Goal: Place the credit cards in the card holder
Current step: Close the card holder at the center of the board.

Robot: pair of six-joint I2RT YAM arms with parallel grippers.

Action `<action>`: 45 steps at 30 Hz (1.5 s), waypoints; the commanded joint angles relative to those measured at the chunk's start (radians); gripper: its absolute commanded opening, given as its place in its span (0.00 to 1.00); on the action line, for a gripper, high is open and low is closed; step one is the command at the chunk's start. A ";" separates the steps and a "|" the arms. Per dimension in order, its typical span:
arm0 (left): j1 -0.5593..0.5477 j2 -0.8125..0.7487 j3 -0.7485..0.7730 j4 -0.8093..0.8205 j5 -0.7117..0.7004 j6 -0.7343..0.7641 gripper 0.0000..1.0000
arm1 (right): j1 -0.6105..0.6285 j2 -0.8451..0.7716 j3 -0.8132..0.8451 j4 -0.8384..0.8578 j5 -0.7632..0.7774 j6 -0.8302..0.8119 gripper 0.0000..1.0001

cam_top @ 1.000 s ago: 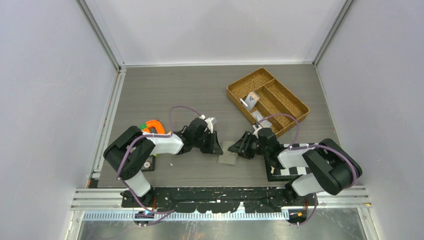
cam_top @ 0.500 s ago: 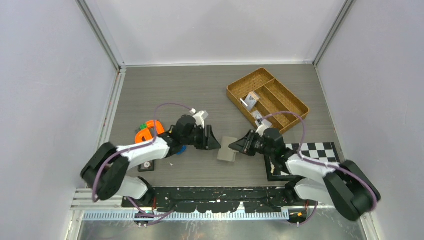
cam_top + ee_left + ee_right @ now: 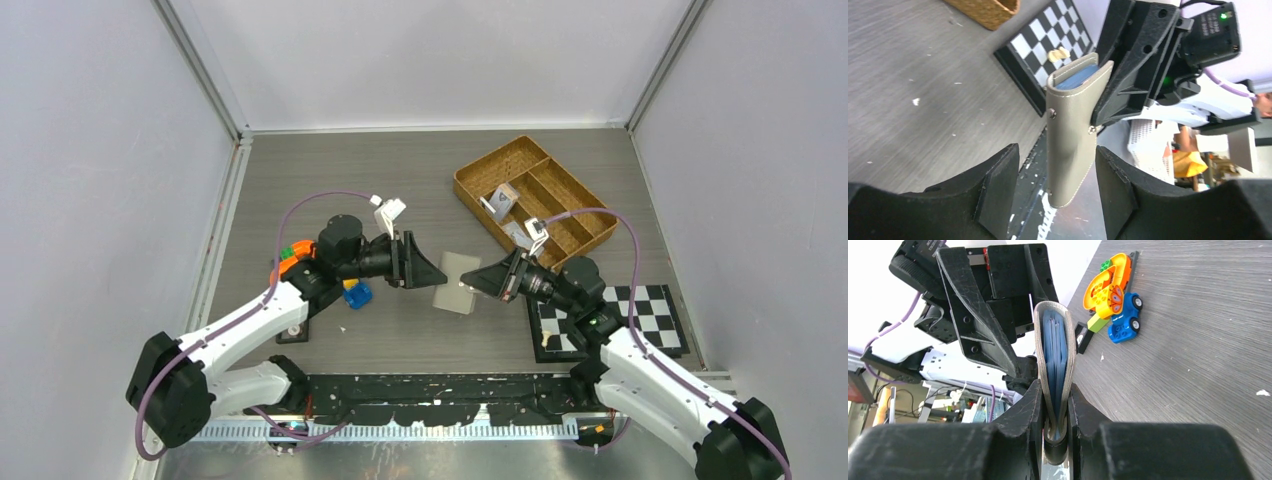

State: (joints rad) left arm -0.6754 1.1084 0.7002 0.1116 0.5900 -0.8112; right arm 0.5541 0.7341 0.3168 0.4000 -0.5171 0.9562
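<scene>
The flat grey folding card holder [image 3: 458, 281] has come up off the grey wood-grain desk [image 3: 330, 180]. A second ago it lay flat there; now it hangs in the air just off the edge of the black-and-white chequered board [image 3: 650, 315], on the left arm's side. The right pincer [image 3: 497, 281] has narrowed onto one end of it and grips it on edge, with the pale blue lining showing between the covers in its wrist view. The left pincer [image 3: 424, 272] has widened over the same second. Its fingers straddle the holder's other end with a gap on either side and touch nothing. So the holder is now in the right arm's sole keeping, its covers parted only to a narrow slit. By my judgement, loading has not begun. The credit cards [image 3: 503, 200] seem to be the small pale pieces in the woven brown basket [image 3: 580, 200] beyond the chequered board, though I cannot tell for sure, and neither pincer holds one
</scene>
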 commanded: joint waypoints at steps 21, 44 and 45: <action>-0.009 0.099 -0.092 0.045 -0.011 -0.085 0.00 | 0.002 0.074 0.083 -0.280 0.148 -0.146 0.64; -0.010 0.392 -0.088 -0.039 -0.199 -0.040 0.00 | 0.241 0.449 0.113 -0.309 0.446 -0.109 0.51; -0.009 0.395 -0.086 -0.039 -0.197 -0.040 0.00 | 0.249 0.466 0.122 -0.306 0.447 -0.110 0.50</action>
State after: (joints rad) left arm -0.6834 1.4761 0.5850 0.1123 0.4484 -0.9031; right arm 0.7757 1.1492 0.3691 0.0692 -0.1368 0.8471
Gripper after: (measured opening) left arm 0.075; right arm 0.521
